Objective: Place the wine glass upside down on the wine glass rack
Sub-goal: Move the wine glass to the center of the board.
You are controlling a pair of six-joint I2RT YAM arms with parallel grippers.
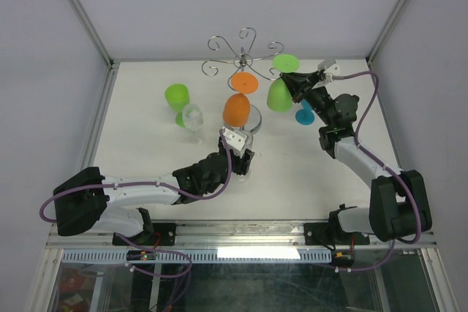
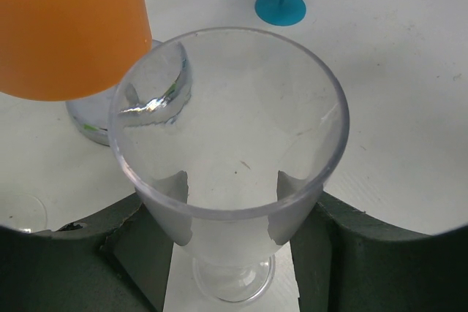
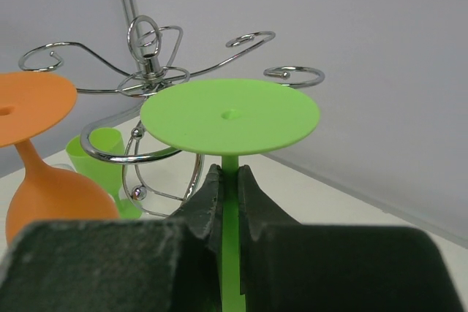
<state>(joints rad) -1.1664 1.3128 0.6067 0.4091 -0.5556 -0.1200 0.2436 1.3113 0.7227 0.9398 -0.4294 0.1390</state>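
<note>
Far left on the table (image 1: 146, 151), a spare green glass (image 1: 176, 97) stands upright with a small clear glass (image 1: 192, 116) just beside it; neither is touched.

Near centre, the left gripper (image 2: 232, 206) has a clear glass (image 2: 234, 129) between its fingers, upright. The fingers lie against both sides of the bowl, so I read it as grasped rather than merely bracketed. It sits low, just near of the rack's base, probably so a second glass is ready without crowding the arms above.

The rack (image 1: 241, 52) stands at the far centre. An orange glass (image 1: 236, 109) hangs from its near side, foot up and bowl down, which shows the pose wanted.

To the right, the right gripper (image 3: 229, 180) is clenched on the stem of the green glass (image 3: 229, 116), inverted, with the foot level with the scroll arms and close to them. Gripping the stem leaves the foot free to slide onto an arm. I judge that it is not hooked yet.

A blue glass (image 1: 305, 115) stands below that gripper.
</note>
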